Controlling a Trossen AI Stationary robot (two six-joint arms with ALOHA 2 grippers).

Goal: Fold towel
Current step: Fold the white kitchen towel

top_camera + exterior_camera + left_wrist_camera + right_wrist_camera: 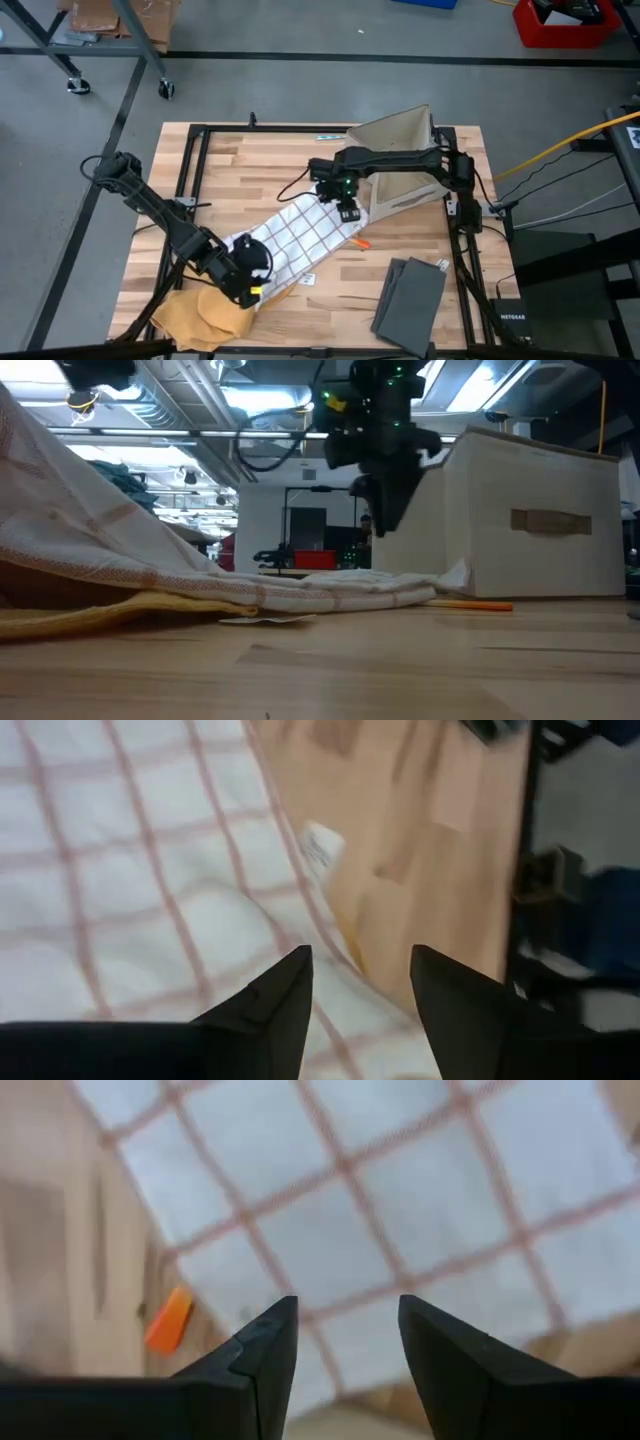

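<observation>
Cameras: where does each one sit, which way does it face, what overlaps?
High: overhead, straight down; both arms, checked towel, fabric bin.
Low: table height, level across; right gripper above the towel.
Left wrist: past open left gripper onto towel edge.
Right wrist: past open fingers onto towel, orange marker.
Shared: every view shows the towel.

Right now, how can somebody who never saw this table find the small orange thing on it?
Start at the beige fabric box at the far right of the wooden table. The white checked towel lies in front of it. The small orange object lies on bare wood at the towel's right edge, the only bright orange item there.
</observation>
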